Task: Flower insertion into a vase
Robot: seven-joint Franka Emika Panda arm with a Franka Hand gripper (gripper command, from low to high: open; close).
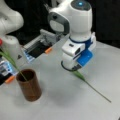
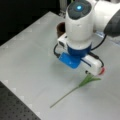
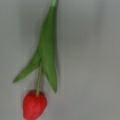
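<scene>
The dark-brown vase [image 1: 29,85] stands at a front view's lower left, and its rim [image 2: 60,28] peeks out behind the arm. A green stem [image 1: 11,61] leans out of it toward the upper left. A second flower lies flat on the table: thin stem [image 1: 96,90] [image 2: 66,94], long leaves [image 3: 47,55] and red bloom [image 3: 34,105]. My gripper [image 1: 72,68] hangs high above this flower, well right of the vase. Its fingers are hidden under the hand and do not show in the wrist view.
A second white robot base [image 1: 11,27] stands at a front view's left. Beside it sits a grey fixture with orange tabs [image 1: 42,46]. A black perforated board [image 2: 13,107] borders the grey table [image 2: 27,62] at a front view's bottom left.
</scene>
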